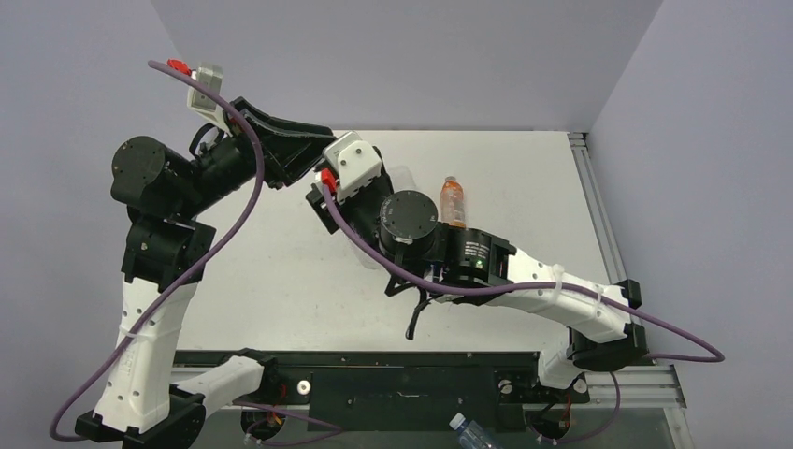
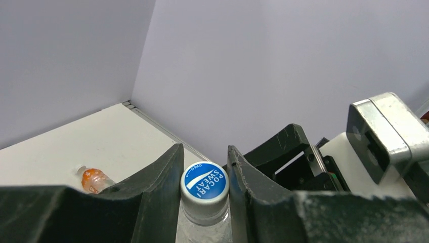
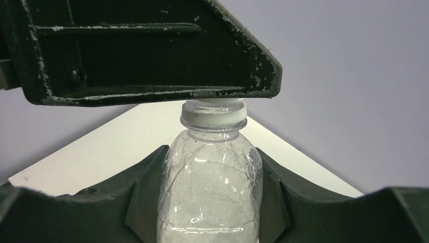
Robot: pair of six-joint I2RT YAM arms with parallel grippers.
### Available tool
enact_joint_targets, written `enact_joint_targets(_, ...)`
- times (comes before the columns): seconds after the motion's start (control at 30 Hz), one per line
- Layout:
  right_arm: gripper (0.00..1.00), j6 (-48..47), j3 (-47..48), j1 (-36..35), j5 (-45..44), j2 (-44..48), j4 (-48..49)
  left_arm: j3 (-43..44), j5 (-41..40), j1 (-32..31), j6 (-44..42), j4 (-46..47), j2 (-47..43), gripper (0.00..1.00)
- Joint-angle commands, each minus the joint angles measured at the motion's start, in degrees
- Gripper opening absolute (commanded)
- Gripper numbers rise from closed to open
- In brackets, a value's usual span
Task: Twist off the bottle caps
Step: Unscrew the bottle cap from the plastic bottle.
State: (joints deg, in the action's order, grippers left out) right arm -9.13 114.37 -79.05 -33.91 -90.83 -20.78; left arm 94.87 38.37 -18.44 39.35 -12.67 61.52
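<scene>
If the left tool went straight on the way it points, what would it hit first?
The left tool is shut on the Pocari Sweat cap; beyond it, likely the right tool's finger just right, else the back wall. Depth unclear.

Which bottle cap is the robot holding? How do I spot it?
Find the white table, then the clear bottle gripped by the right fingers. The cap sits on that bottle, pinched by the left fingers. Its top is blue with white writing; the orange bottle nearby lies untouched.
</scene>
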Motion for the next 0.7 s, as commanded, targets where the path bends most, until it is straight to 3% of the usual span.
enact_joint_targets(0.0, 0.0, -2.5, 3.5, -0.4, -7.1, -1.1, 1.5, 1.7, -2.6, 0.1, -2.5, 0.1, -0.3, 0.0)
enact_joint_targets(0.03, 0.0, 0.1, 3.6, 0.2, -4.6, -0.3, 0.7, 1.7, -1.9, 0.2, -1.8, 1.1, -0.2, 0.03)
enact_joint_targets(0.07, 0.0, 3.6, 3.1, 2.4, 2.9, 0.5, -0.4, 1.6, -0.1, 0.2, -1.4, 1.8, -0.3, 0.15)
enact_joint_targets(0.1, 0.0, 5.8, 2.6, 3.7, 7.5, 2.6, -0.6, 1.4, 1.6, 0.2, -0.3, 3.7, -0.6, 0.56)
enact_joint_targets(0.13, 0.0, 10.2, 0.7, 6.9, 17.9, 3.7, 0.0, 0.8, 2.2, 0.2, 0.6, 5.9, -0.9, 0.8)
enact_joint_targets(0.17, 0.0, 12.5, -0.4, 8.6, 23.5, 5.9, 0.7, 0.3, 3.6, 0.3, 2.4, 7.3, -1.6, 0.97)
enact_joint_targets(0.27, 0.0, 21.8, -5.3, 16.3, 47.6, 9.2, 5.8, -1.6, 6.5, 0.6, 6.4, 14.0, -2.7, 0.97)
enact_joint_targets(0.4, 0.0, 32.0, -6.5, 21.8, 68.6, 9.2, 12.8, -2.1, 10.8, 0.7, 12.3, 18.7, -2.6, 0.97)
enact_joint_targets(0.57, 0.0, 45.8, -9.4, 24.3, 86.1, 7.4, 28.8, -1.8, 13.2, 0.8, 18.5, 21.6, -2.3, 0.97)
enact_joint_targets(0.67, 0.0, 54.4, -9.3, 24.3, 91.6, 5.0, 38.1, -1.4, 13.1, 0.8, 20.0, 21.9, -2.2, 0.97)
